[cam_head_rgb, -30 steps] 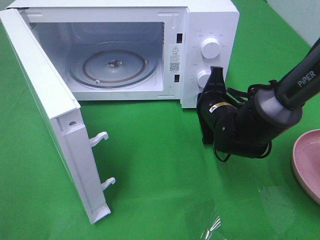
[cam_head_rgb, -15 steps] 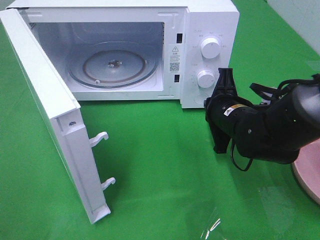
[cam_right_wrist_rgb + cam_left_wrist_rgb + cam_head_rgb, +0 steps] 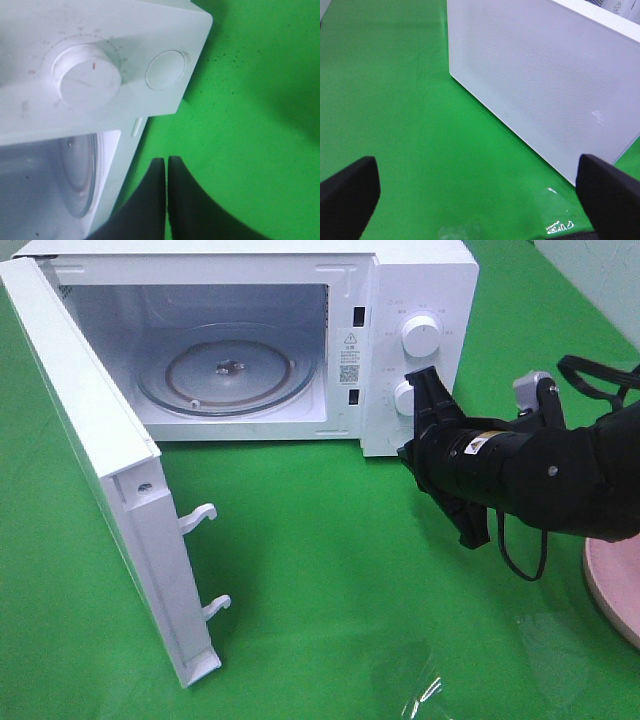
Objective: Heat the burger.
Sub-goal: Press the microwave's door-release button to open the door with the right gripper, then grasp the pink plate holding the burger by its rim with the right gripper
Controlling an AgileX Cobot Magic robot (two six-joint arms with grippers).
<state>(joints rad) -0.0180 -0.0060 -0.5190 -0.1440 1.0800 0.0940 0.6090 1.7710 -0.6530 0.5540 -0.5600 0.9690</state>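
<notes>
Hovering nr knob point(image 3: 87, 80) of microwave point(image 3: 420, 280), R tool point(image 3: 166, 162) clenched; L tool point(image 3: 480, 192) released wide.

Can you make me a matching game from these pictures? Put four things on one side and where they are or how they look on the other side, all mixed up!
Things
1. microwave door
2. glass turntable
3. pink plate
4. right gripper

Matches
A. at the right edge of the high view, partly cut off
B. shut, with nothing held
C. swung wide open
D. inside the microwave

Right pairs: 1-C, 2-D, 3-A, 4-B
</notes>
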